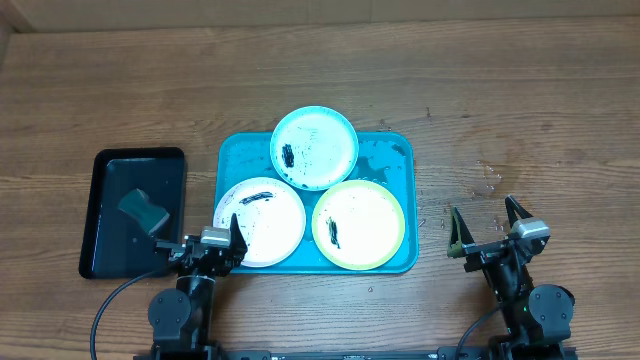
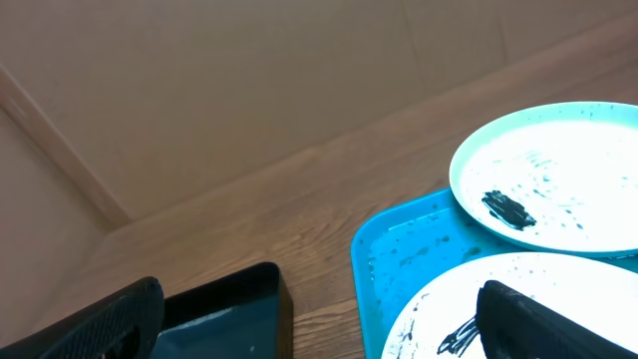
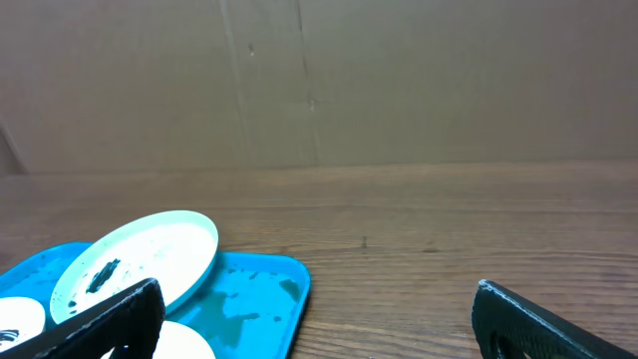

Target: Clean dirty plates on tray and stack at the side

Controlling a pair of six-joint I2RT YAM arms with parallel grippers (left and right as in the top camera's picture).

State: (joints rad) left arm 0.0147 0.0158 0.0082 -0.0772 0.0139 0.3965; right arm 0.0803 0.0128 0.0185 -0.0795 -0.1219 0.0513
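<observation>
Left gripper (image 1: 197, 238) is hanging at the near-left corner of the tray (image 1: 395, 150). Its jaws are spread wide with nothing between them. One finger is showing over the rim of the white plate (image 1: 270, 225). The other is showing over the black tray (image 1: 110, 240), which is lying just left of the tray.

Right gripper (image 1: 487, 218) is waiting off the tray's right side, apart from it, with its jaws equally wide and empty.

Two plates are sitting inside the tray, whose long axis is running left to right, and the blue plate is jutting out over its far rim. The white plate is occupying the near-left part and the green plate (image 1: 365, 215) the near-right part. The blue plate (image 1: 320, 140) is sitting at the far middle, meeting both others at the rim; whether it is touching or overlapping them cannot be told. Being round, the plates are pointing no particular way. Only their smears differ, the white plate's running roughly sideways and the other two running near to far.

The sponge (image 1: 143, 208) is lying left of the tray, inside the black tray, with its long axis slanting from far-left to near-right. It is sitting beyond and to the left of the left gripper, the closer arm by a good margin. Wiping is probably starting there: the left arm reaching away and leftward, jaws turning to cross the sponge's short side. The right arm is better placed for steadying the green plate.
</observation>
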